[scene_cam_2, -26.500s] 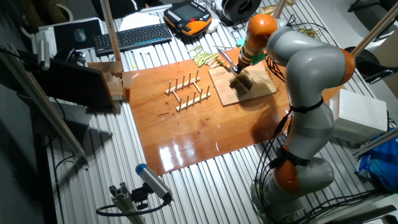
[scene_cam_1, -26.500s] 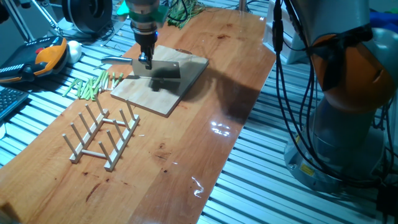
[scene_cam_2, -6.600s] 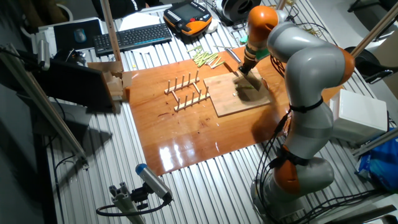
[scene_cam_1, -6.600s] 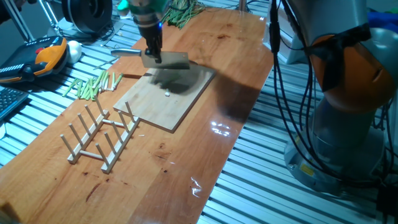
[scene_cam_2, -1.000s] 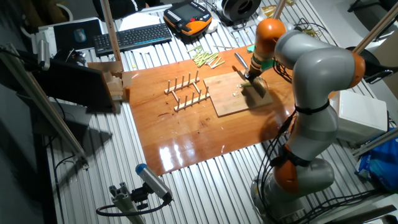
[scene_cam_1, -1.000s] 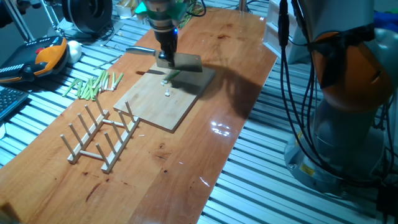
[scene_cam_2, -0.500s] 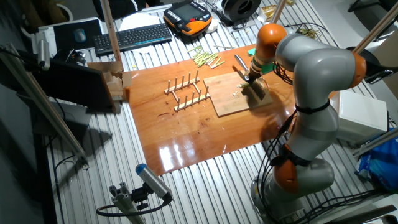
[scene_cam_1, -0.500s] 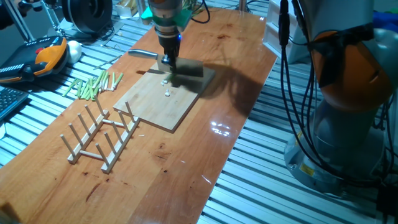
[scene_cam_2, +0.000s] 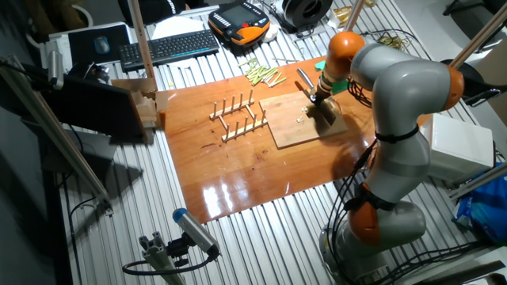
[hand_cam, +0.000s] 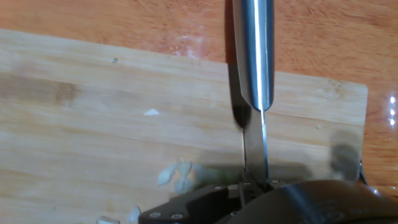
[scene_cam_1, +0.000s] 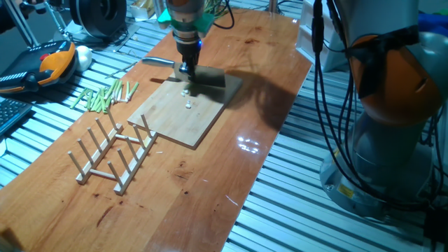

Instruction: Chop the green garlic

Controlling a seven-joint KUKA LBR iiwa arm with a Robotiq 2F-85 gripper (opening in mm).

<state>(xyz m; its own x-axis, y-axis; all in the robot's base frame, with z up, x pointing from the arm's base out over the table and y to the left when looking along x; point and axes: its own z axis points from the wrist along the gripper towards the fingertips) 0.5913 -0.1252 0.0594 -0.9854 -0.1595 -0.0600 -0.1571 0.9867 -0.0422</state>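
Tabletop (scene_cam_1: 231, 175): wooden, carrying the board and a peg rack (scene_cam_1: 115, 150).
Cutting board (scene_cam_1: 178, 115): flat on tabletop.
Claw (scene_cam_1: 186, 70): clamped on knife (hand_cam: 254, 56), blade down on board.
Green garlic (hand_cam: 175, 175): few whitish bits on board, beside blade.

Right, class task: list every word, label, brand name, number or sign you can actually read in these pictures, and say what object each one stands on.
Readable text: none in any view.
Black computer keyboard: its key legends are too small to read.
Orange and black handheld control pendant: any markings are too blurred to read.
Steel knife and pale wooden chopping board: no print shows on either.
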